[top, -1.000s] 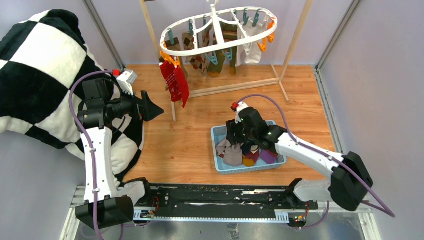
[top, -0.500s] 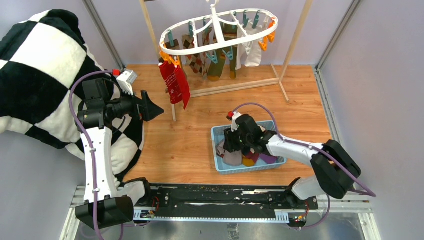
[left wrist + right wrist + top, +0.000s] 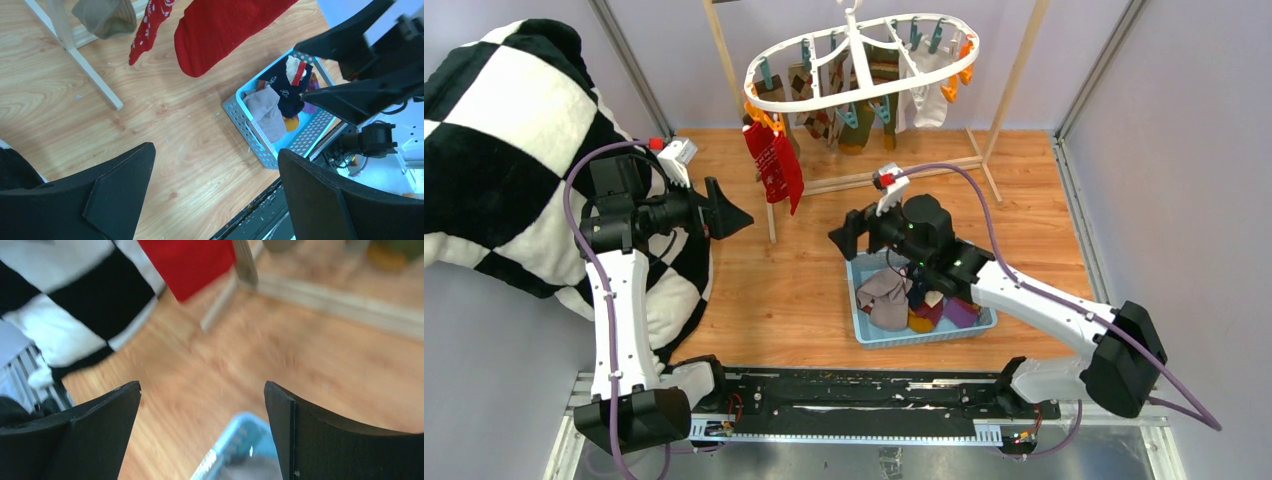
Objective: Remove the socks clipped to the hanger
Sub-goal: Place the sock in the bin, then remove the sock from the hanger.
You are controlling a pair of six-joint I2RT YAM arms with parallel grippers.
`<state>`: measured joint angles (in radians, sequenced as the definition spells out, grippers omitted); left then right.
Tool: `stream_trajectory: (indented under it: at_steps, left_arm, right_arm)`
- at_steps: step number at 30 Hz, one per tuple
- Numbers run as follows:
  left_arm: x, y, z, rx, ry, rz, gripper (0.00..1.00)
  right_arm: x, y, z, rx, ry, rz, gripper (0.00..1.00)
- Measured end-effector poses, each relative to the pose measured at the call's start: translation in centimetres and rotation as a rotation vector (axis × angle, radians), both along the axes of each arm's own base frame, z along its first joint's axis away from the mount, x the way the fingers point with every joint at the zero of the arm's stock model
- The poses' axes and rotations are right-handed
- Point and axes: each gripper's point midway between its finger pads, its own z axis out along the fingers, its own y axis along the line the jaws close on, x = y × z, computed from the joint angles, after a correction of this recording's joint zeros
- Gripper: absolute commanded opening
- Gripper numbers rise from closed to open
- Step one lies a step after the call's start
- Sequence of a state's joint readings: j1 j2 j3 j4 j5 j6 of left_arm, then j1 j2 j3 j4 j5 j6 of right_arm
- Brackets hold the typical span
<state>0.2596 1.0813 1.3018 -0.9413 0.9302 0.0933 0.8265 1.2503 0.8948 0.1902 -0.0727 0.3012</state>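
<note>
Retrieval of the next sock looks to be the step in hand. The right arm [image 3: 1024, 295] holds its jaws wide and empty (its wrist view, blurred, shows only bare wood and a blue corner between them). They are poised over the far-left corner of the blue basket [image 3: 929, 336] and face the red socks [image 3: 774, 165]. The basket sits on the wooden worktop [image 3: 774, 290] and already holds a heap of removed socks [image 3: 889, 298]: grey, navy, purple, something orange. The left arm [image 3: 619, 300] hovers beside the checked blanket [image 3: 494, 130], its jaws equally wide and holding nothing, also pointed toward the red pair.

The hanger [image 3: 864, 62] hangs from the wooden rack [image 3: 1016, 80] at the back, well above the worktop. Clipped to it are the red pair at its left end, nearest both arms, argyle socks [image 3: 817, 120] and olive ones [image 3: 861, 135] under the middle, and a white sock [image 3: 929, 105] at the right end. I judge the task roughly midway, with several socks left.

The next move calls for one arm to rise to a hanging sock, close on the fabric below its clip (near enough for a firm hold) and pull down until the clip lets go. The frame hangs free, so a sideways tug may swing or tilt it; a straight downward pull seems safest.
</note>
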Motion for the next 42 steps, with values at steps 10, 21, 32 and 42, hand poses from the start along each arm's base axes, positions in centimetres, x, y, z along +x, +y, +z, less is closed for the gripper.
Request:
stream_trajectory:
  at_steps: [10, 21, 32, 42]
  left_arm:
    - [0.4, 0.8, -0.6, 0.005, 0.051, 0.075, 1.00]
    - [0.5, 1.4, -0.7, 0.023, 0.067, 0.134, 1.00]
    - [-0.9, -0.9, 0.9, -0.065, 0.027, 0.000, 1.00]
    - [-3.6, -7.1, 3.0, -0.117, -0.023, -0.330, 1.00]
  right_arm:
    - [4.6, 9.2, 6.1, 0.009, -0.341, -0.021, 0.96]
    - [9.0, 12.9, 9.6, 0.010, -0.470, -0.107, 0.00]
    - [1.6, 11.5, 13.0, 0.175, -0.388, 0.152, 0.00]
    - [-6.0, 10.2, 16.0, 0.406, -0.216, 0.443, 0.02]
